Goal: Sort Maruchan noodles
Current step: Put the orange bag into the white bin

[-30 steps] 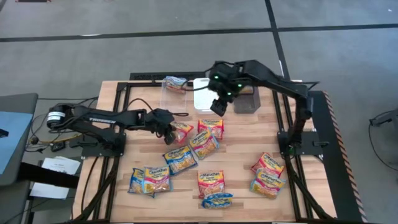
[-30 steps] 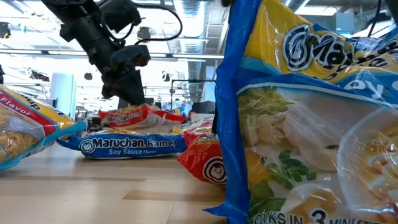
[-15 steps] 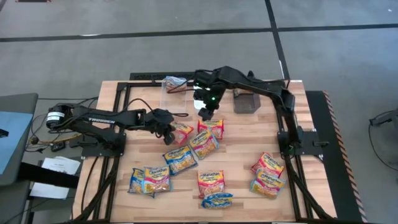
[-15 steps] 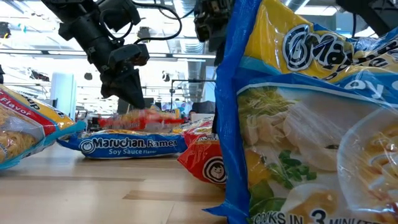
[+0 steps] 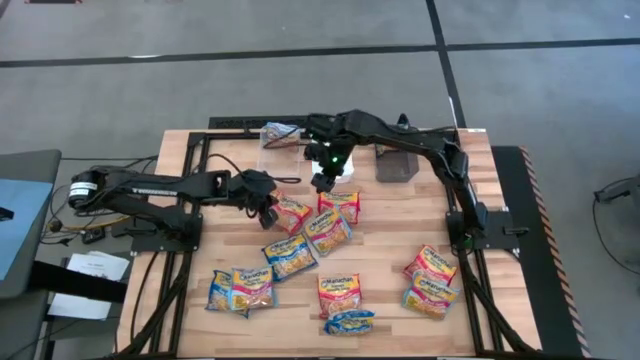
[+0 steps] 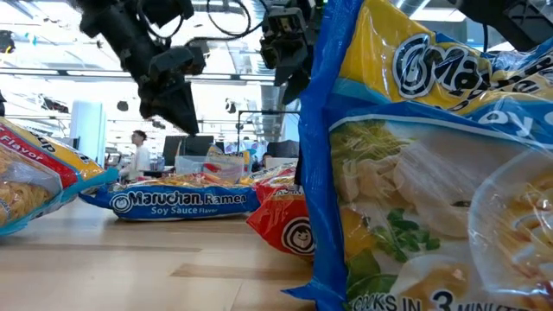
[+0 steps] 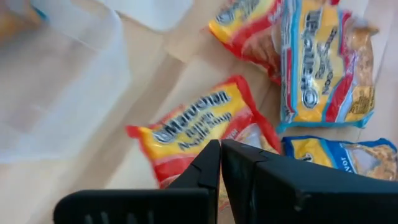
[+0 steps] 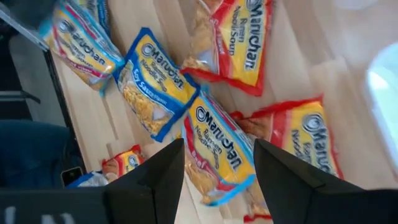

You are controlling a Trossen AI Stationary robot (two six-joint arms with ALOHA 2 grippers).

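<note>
While the left end effector [image 5: 268,208] hovers with its fingers pressed together above the near edge of a red-trimmed noodle packet [image 5: 292,213] just at nine o'clock of the bench's [image 5: 385,260] centre, the right end effector [image 5: 320,181] hangs spread wide and empty above the packets at twelve o'clock. The other Maruchan noodles [image 5: 327,231] lie scattered flat from the centre toward six, eight and four o'clock. One packet rests in the clear bin [image 5: 276,140] at eleven o'clock.
</note>
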